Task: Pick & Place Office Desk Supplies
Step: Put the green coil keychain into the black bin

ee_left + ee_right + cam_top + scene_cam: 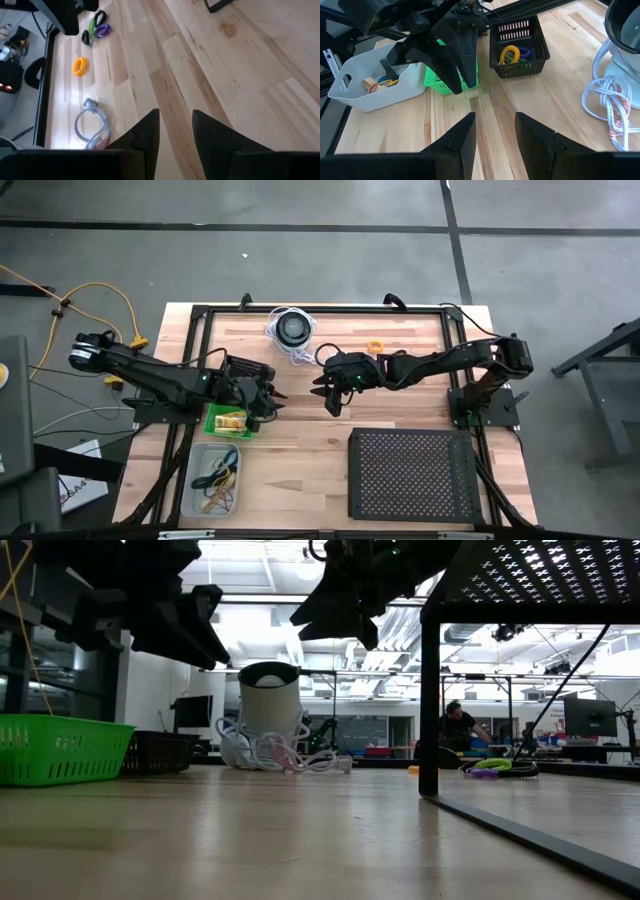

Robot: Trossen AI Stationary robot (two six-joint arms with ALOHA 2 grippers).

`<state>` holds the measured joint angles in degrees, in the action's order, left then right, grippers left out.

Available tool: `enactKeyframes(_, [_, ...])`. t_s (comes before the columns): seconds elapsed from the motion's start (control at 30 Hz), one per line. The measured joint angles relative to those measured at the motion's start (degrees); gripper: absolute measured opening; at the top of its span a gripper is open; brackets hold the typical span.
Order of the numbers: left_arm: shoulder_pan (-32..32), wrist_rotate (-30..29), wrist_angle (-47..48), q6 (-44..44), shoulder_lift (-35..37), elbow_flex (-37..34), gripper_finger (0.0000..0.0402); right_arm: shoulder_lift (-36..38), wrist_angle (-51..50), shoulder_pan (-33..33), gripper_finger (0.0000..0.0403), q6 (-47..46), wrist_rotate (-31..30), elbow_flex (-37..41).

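High view: left end effector (272, 402) and right end effector (328, 396) released, empty. White bin (197, 498) holds mixed items; orange ring (375, 346) remains loose on tabletop (300, 450).

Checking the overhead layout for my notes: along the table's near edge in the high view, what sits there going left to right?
White bin holding mixed items → bare wooden table → large black perforated tray.
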<state>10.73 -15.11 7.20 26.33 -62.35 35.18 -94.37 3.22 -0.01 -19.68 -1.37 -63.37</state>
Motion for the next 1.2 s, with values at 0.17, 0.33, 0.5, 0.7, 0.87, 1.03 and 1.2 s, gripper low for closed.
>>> enactKeyframes(0.17, [0.01, 0.04, -0.02, -1.36, 0.0, 0.0, 0.0109, 0.0, 0.0, 0.0, 0.0125, -0.02, 0.01, 0.0])
enactKeyframes(0.33, [0.01, 0.04, -0.01, -1.95, 0.0, 0.0, 0.0109, 0.0, -0.11, 0.02, 0.0125, 1.03, 0.18, 0.0])
enactKeyframes(0.5, [0.01, 0.05, 0.0, -1.94, 0.0, 0.0, 0.0109, 0.0, -2.92, -0.73, 0.0125, 3.01, -0.7, 0.0])
enactKeyframes(0.7, [0.01, 0.07, 0.0, -1.92, 0.0, 0.0, 0.0109, 0.0, -14.1, -4.25, 0.0125, 1.57, -4.43, 0.0])
enactKeyframes(0.87, [0.01, 0.07, 0.0, -1.92, 0.0, 0.0, 0.0109, -0.01, -21.18, -7.8, 0.0125, 1.52, -4.48, 0.0])
enactKeyframes(1.03, [0.01, 0.09, 0.0, -1.92, 0.0, 0.0, 0.0109, 0.0, -25.37, -10.97, 0.0125, 1.75, -4.48, 0.0])
enactKeyframes(1.2, [0.01, 0.1, -0.01, -1.9, 0.0, 0.0, 0.0109, -0.01, -31.83, -12.92, 0.0125, 1.85, -4.27, 0.0])
